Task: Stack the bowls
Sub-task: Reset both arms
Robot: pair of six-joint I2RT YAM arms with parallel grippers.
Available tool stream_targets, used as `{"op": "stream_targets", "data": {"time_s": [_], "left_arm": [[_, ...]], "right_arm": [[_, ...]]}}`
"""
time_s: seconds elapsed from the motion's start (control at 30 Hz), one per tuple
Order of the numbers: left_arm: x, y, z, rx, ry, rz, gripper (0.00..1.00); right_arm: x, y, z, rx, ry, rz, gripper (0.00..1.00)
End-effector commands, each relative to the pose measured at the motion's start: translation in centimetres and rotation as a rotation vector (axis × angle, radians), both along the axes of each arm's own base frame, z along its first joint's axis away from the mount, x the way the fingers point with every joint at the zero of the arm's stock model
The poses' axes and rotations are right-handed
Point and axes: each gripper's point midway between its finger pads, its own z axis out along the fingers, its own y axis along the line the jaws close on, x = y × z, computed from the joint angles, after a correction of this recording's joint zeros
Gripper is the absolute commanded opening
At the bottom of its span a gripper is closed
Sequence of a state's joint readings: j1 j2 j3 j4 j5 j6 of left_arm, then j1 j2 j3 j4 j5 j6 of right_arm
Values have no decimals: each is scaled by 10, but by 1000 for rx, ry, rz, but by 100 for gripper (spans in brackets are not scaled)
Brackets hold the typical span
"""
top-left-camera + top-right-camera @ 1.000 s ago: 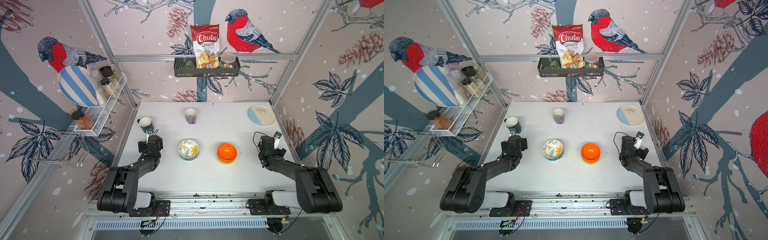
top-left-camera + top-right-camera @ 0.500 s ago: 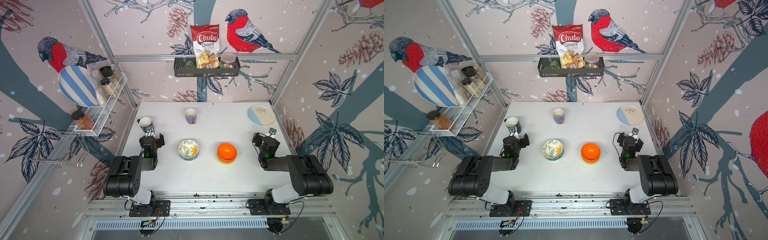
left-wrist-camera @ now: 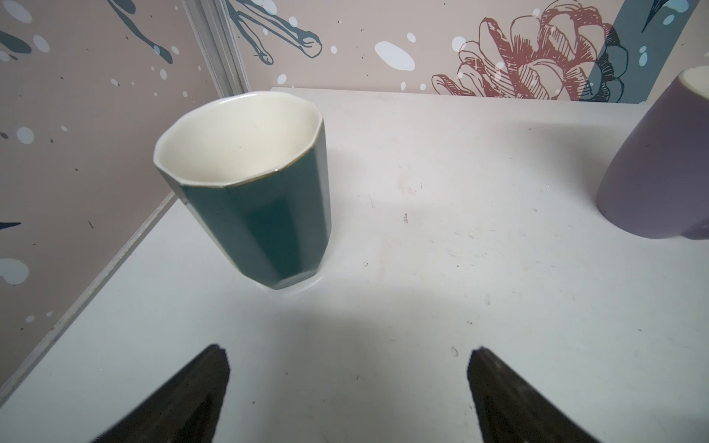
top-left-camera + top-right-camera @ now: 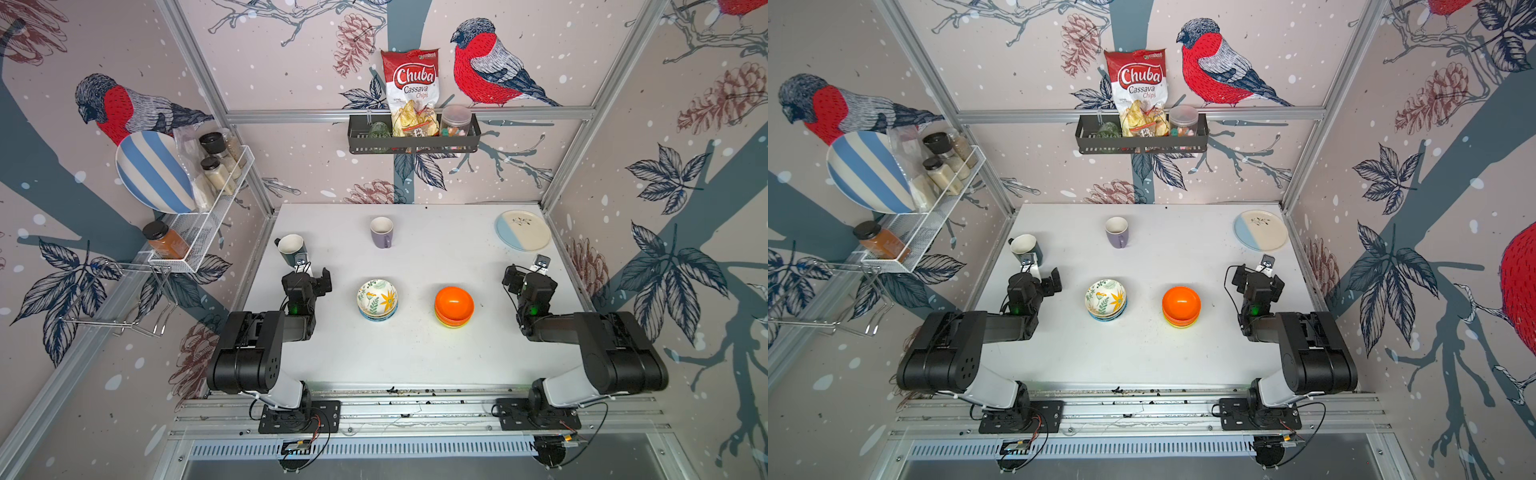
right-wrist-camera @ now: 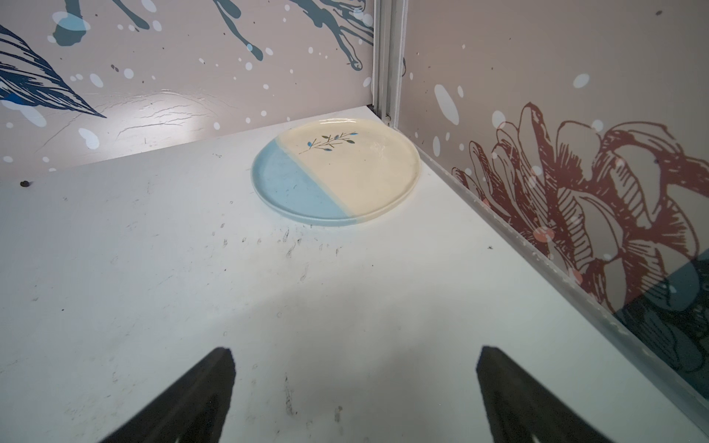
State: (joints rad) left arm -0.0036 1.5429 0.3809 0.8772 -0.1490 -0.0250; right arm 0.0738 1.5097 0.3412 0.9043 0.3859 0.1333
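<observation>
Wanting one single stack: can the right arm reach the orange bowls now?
Probably yes: the right gripper is open, empty, and only bare table lies between it and the orange bowls.

Matte-black boxy arms (image 4: 253, 345), white base links (image 4: 286, 392), green lights (image 4: 294, 309), cables (image 4: 552, 455), tapered black left hand (image 3: 348, 348) and right hand (image 5: 355, 348)

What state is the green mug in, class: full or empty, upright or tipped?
Empty and upright. The left wrist view looks into the green mug: bare cream inside, base flat on the table.
</observation>
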Motion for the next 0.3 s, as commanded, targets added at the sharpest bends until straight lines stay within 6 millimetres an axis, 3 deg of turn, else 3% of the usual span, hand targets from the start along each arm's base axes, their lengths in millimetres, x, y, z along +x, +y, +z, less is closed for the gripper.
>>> {"op": "stream_targets", "data": {"time_s": [0.0, 0.27], "left_arm": [[3, -2, 5, 3, -16, -19, 99], [3, -2, 5, 2, -17, -19, 99]], "right_arm": [[3, 1, 6, -4, -18, 4, 100], [3, 3, 6, -15, -17, 8, 100]]}}
